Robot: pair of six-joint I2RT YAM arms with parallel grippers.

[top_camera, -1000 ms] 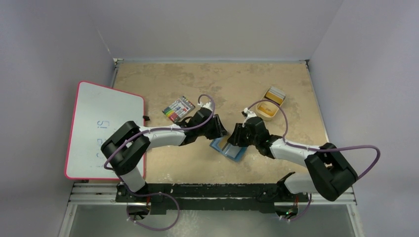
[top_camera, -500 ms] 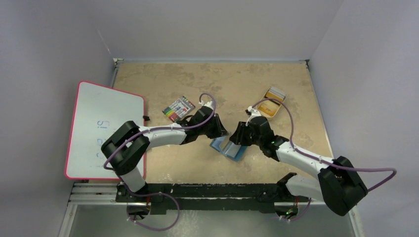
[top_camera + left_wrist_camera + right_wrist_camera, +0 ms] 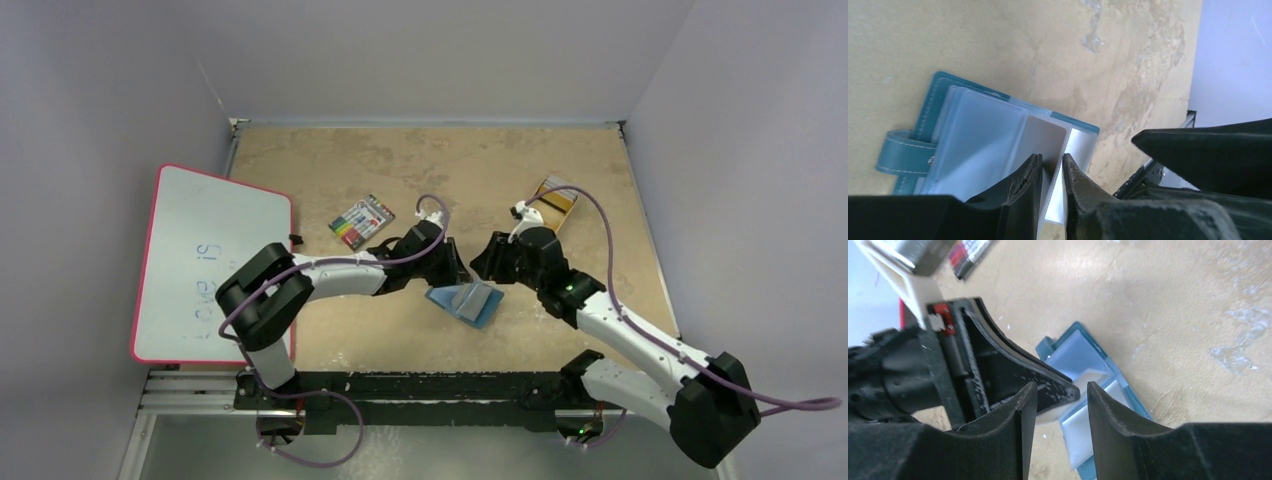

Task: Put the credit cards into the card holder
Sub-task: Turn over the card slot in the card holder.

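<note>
Left gripper (image 3: 1052, 169) pinches a clear plastic leaf of the open card holder (image 3: 973, 135), which I see toward the table's (image 3: 480, 170) 6 o'clock. At the holder's 1 o'clock, right gripper (image 3: 1060, 390) gapes empty.

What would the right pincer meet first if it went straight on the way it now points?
Probably the left pincer, whose tip lies just ahead between the right pincer's open fingers, above the card holder. Depth is unclear, so this is uncertain.

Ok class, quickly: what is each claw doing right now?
Left claw: closed on a clear plastic leaf of the open card holder.
Right claw: open, holding nothing.
</note>
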